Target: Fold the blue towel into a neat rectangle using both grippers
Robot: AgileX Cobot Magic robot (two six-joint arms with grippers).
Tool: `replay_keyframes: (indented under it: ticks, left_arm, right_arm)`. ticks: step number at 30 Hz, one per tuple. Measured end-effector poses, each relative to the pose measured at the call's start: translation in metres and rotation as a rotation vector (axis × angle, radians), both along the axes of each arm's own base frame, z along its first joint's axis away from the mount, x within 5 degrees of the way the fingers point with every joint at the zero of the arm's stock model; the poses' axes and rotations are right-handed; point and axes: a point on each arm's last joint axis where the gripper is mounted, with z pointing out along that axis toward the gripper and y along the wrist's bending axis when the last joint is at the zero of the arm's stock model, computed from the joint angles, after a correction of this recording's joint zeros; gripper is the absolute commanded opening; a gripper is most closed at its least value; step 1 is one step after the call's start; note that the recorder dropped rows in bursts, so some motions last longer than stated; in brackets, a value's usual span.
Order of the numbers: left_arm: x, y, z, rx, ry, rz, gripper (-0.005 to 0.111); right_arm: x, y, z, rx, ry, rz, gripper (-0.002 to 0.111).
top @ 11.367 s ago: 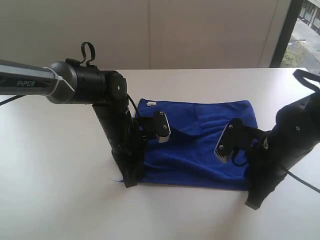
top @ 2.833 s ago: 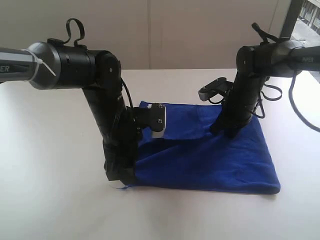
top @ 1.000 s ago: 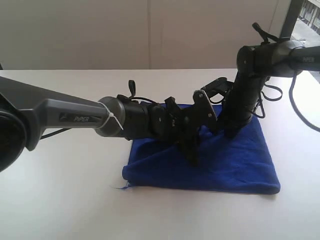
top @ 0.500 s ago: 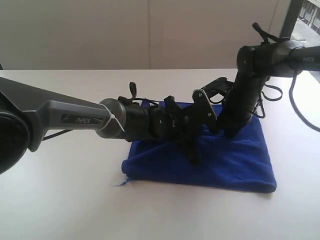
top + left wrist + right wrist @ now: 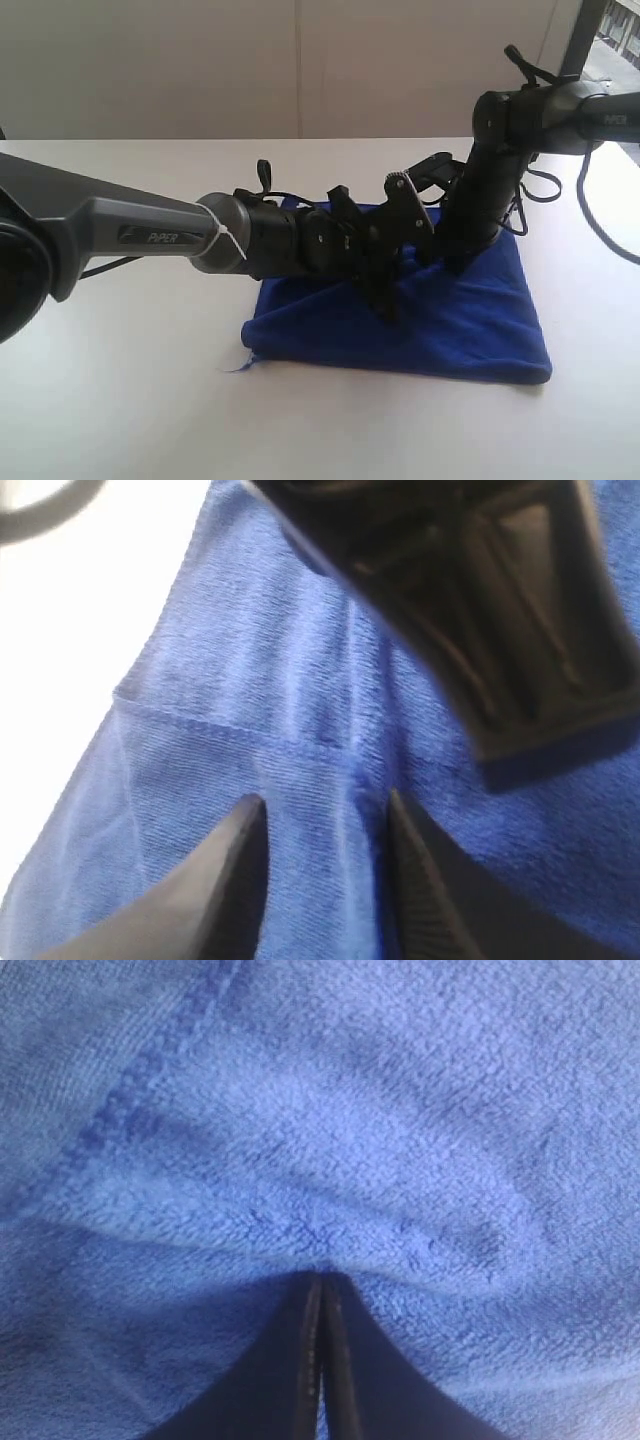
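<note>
The grey link of the left arm (image 5: 120, 225) bears the white word "PIPER". The right arm (image 5: 570, 105) carries white lettering too blurred to read.

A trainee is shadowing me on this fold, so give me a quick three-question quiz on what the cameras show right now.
1. True or false: the right gripper has its fingers spread wide.
2. The left gripper is over: A) the blue towel; B) bare table; C) a cup.
3. Fill in: in the exterior view, the loose thread trails from the towel's near-____ corner.

Key: 1 false, the fingers are shut, tips on the towel; 2 A; 3 left.
</note>
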Motion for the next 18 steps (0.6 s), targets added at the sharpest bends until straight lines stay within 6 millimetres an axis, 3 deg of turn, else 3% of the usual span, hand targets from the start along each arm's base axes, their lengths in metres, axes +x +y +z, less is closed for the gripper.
replay_keyframes:
  ticks: [2, 5, 18]
  left_arm:
    - [0.0011, 0.0001, 0.0011, -0.006, -0.014, 0.008, 0.017]
    - [0.0018, 0.0001, 0.0017, -0.010, -0.021, 0.012, 0.008]
    - [0.0030, 0.0002, 0.0029, -0.009, -0.046, 0.012, 0.000]
  right_arm:
    - [0.0000, 0.0000, 0.0000, 0.000, 0.000, 0.000, 0.000]
    - [0.0000, 0.0000, 0.0000, 0.000, 0.000, 0.000, 0.000]
    - [0.0000, 0.0000, 0.0000, 0.000, 0.000, 0.000, 0.000]
